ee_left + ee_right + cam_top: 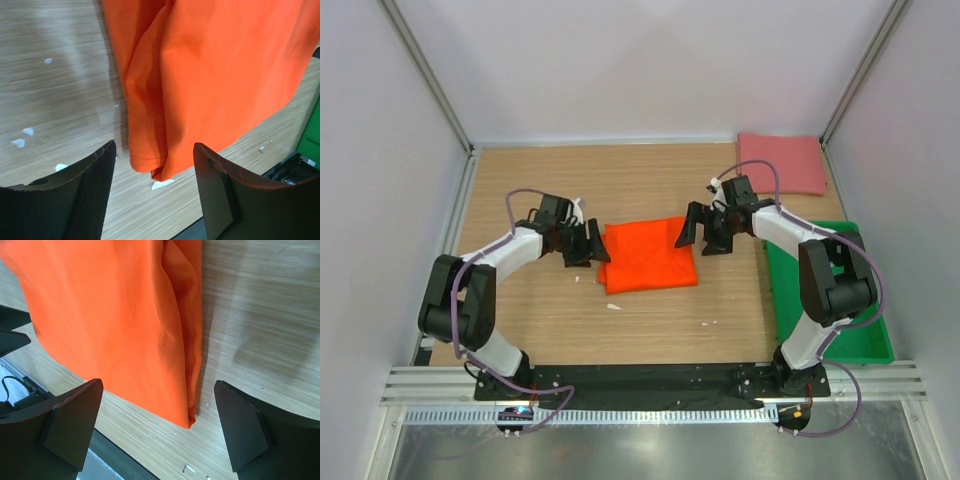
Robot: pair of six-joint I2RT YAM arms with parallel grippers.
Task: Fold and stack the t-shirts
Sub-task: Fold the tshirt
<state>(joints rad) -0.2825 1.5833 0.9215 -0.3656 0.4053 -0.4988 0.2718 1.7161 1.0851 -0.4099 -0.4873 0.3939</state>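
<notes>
The orange t-shirt (650, 257) lies folded into a rough square at the middle of the wooden table (530, 190). Its left edge is just beside the left gripper (592, 245) and its upper right corner just beside the right gripper (704, 235). Both claws stand spread apart, grasping nothing. In the left wrist view the shirt's hemmed corner lies on the wood ahead of the 2 dark pads, and in the right wrist view a folded corner lies likewise, clear of both pads. Bare wood runs around the shirt on all 4 sides, widest toward the far wall and the left. The pink-red t-shirt (780, 163) lies folded flat at the far right corner, well apart from the orange one. A green tray (780, 290) sits along the right edge, beside the right arm. Small white scraps (614, 306) dot the wood near the shirt's front edge. Pale walls close in 3 sides, and a metal rail (650, 383) runs along the near edge.
</notes>
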